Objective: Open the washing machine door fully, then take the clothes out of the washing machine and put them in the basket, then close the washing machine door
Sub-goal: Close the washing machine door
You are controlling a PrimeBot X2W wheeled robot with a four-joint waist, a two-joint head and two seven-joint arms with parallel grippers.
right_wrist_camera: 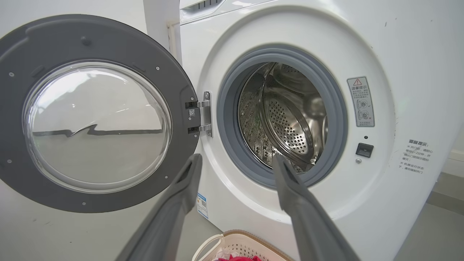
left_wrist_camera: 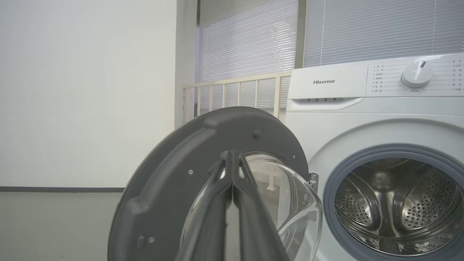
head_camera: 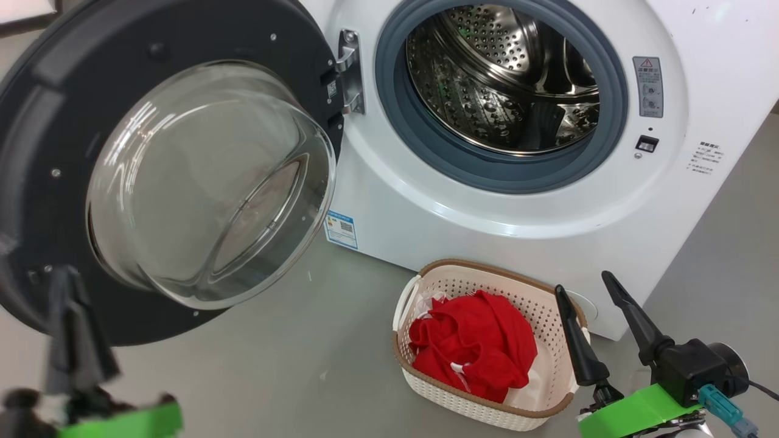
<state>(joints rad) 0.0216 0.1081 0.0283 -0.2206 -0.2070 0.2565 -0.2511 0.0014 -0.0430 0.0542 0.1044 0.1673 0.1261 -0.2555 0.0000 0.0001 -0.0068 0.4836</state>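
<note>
The white washing machine [head_camera: 462,219] has its round door [head_camera: 36,158] swung wide to the left, glass bowl facing me; its steel drum [head_camera: 505,79] looks bare. Red clothes [head_camera: 475,347] lie in the cream basket [head_camera: 420,298] on the floor in front of the machine. My left gripper [head_camera: 64,274] is shut, fingers pressed together, low in front of the door's lower rim; in the left wrist view its tips [left_wrist_camera: 232,154] line up with the door [left_wrist_camera: 174,174]. My right gripper [head_camera: 584,283] stands open with nothing in it, just right of the basket, pointing at the machine [right_wrist_camera: 253,203].
Grey floor [head_camera: 274,365] spreads left of the basket beneath the open door. A white wall [left_wrist_camera: 87,90] and a pale railing [left_wrist_camera: 232,94] stand left of the machine, with window blinds [left_wrist_camera: 326,29] behind. The machine's control dial [left_wrist_camera: 417,74] sits at the top right.
</note>
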